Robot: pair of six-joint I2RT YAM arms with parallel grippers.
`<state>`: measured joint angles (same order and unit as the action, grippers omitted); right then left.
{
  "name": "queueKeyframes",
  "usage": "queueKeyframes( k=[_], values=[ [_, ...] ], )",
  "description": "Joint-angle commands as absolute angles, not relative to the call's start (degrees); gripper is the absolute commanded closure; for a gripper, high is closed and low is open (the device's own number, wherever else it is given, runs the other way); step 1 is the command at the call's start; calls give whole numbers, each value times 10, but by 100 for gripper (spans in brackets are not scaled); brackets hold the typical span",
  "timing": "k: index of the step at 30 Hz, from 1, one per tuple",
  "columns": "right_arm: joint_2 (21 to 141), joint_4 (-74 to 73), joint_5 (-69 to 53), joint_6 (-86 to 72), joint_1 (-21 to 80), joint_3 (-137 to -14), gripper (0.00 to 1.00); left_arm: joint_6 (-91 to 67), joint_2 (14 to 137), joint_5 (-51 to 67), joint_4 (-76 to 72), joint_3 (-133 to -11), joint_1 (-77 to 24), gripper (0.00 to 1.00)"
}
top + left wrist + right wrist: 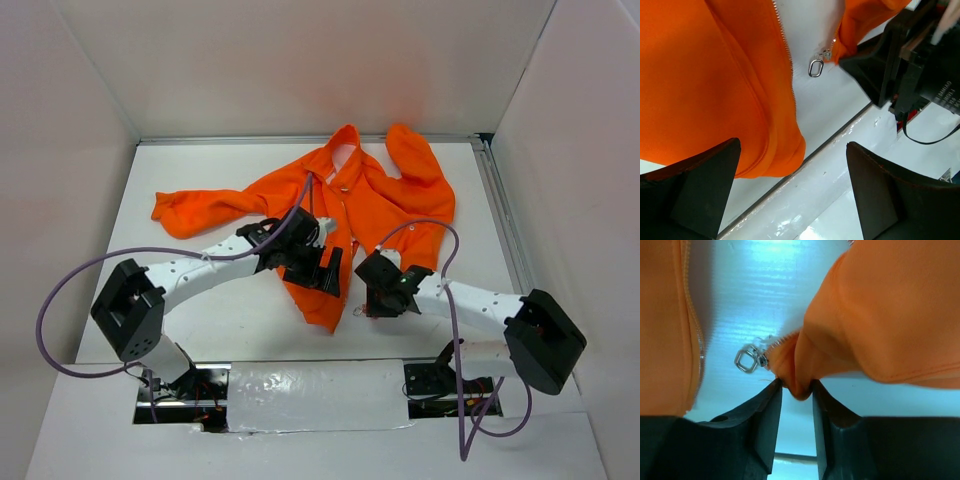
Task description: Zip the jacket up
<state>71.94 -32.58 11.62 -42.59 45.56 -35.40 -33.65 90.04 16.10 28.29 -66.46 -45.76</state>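
Note:
The orange jacket lies spread on the table, collar at the far side, front open near the hem. My right gripper is opening at the bottom corner of the jacket's right front panel, just beside the silver zipper pull. My left gripper is open and empty, hovering above the left panel's hem; its zipper teeth run alongside. The zipper pull also shows in the left wrist view. In the top view the left gripper and the right gripper sit either side of the hem.
White walls enclose the table on three sides. A metal rail runs along the right edge. A taped white strip lies at the near edge between the arm bases. Purple cables loop off both arms.

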Motion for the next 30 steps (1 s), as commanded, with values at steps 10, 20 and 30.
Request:
queueKeyframes(
  k=[10,20,30],
  values=[
    [700,-378,194,-620,513,-412,45,-344,832,189,255,-604,-423,1],
    [750,-443,293,-739,547,-482,45,-331,797,222,236,-578,-378,1],
    [812,-414,273,-753,513,-468,46,-325,782,236,234,-559,-356,1]
  ],
)
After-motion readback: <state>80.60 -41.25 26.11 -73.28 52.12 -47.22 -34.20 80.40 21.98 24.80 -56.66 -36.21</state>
